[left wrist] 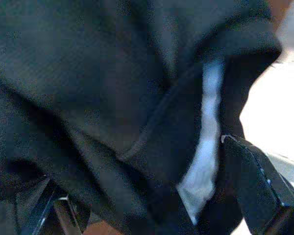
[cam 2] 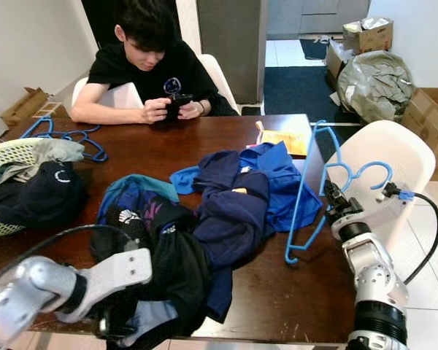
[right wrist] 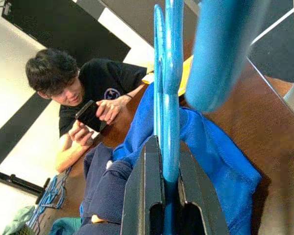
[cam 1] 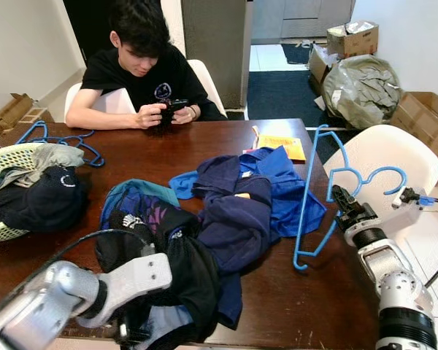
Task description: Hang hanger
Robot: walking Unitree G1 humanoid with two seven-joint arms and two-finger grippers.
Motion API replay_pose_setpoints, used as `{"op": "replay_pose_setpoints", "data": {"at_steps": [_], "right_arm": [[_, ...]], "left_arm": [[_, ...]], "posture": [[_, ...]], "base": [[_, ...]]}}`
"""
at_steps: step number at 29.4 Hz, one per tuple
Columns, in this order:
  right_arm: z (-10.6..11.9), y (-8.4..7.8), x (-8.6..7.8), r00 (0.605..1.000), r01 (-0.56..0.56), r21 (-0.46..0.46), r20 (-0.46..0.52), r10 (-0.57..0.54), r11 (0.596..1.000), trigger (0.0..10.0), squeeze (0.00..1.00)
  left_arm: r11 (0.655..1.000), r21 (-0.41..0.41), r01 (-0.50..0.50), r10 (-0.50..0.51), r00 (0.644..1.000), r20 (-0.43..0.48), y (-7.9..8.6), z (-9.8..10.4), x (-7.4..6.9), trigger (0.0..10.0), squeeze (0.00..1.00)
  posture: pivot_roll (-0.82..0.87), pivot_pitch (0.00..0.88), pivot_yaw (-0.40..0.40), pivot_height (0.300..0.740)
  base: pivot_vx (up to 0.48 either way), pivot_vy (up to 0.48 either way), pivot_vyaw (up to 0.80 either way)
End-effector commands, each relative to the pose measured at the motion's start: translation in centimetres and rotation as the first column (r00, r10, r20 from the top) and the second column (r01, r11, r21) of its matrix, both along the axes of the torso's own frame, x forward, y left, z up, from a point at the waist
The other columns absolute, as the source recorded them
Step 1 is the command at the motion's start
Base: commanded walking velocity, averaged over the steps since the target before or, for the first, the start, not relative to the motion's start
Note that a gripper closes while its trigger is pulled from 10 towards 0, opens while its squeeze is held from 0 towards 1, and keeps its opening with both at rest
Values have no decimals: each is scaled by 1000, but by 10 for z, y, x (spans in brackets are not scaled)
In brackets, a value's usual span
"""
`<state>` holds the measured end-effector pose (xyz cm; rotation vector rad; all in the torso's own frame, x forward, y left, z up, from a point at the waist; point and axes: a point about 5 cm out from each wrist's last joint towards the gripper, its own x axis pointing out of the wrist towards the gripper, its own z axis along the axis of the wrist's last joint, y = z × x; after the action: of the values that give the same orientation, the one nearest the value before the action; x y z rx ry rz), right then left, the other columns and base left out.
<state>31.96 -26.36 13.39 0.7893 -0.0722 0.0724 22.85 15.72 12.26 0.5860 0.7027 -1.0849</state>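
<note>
My right gripper (cam 1: 341,197) is shut on a blue plastic hanger (cam 1: 306,197) and holds it upright over the table's right edge, its hook curling toward the white chair. In the right wrist view the hanger (right wrist: 170,112) is pinched between the fingers (right wrist: 144,191). My left arm (cam 1: 124,281) reaches into the front of the clothes pile. There my left gripper (left wrist: 154,200) is open, with the black garment (left wrist: 112,98) bunched between its fingers. Navy and blue garments (cam 1: 233,211) lie mid-table.
A person (cam 1: 142,73) sits at the far side with a phone. At the left, a woven basket (cam 1: 0,157) holds clothes, and more blue hangers (cam 1: 58,138) lie behind it. A white chair (cam 1: 383,157) stands right of the wooden table (cam 1: 277,306). Boxes and a bag fill the back right.
</note>
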Motion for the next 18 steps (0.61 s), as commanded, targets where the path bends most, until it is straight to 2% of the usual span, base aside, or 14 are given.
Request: {"op": "replay_pose_setpoints", "data": {"at_steps": [1,5,6,7,18], "right_arm": [[0,-1,-2,1000,8,13,7,-8,1000,10000,0],[0,-1,-2,1000,10,19,8,-11,1000,10000,0],[-1,-1,-2,1000,12,23,8,-12,1000,10000,0],[-1,-1,-2,1000,13,25,8,-13,1000,10000,0],[0,-2,-2,1000,14,30,7,-14,999,10000,0]], "left_arm": [[983,-81,-163,163,987,-3,-6,-4,5,10000,0],[973,-81,-217,217,976,-9,-6,-5,5,10000,0],[972,-65,-225,225,974,-14,-3,-6,4,4392,0],[971,-53,-233,233,972,-17,-1,-5,3,0,0],[967,3,-255,255,965,-58,7,-4,-7,0,0]], "posture": [[-29,57,65,740],[-28,56,66,740],[-27,55,69,740],[-27,55,69,740],[-23,62,68,740]], "base": [[0,0,0],[0,0,0],[0,0,0],[0,0,0],[0,0,0]]}}
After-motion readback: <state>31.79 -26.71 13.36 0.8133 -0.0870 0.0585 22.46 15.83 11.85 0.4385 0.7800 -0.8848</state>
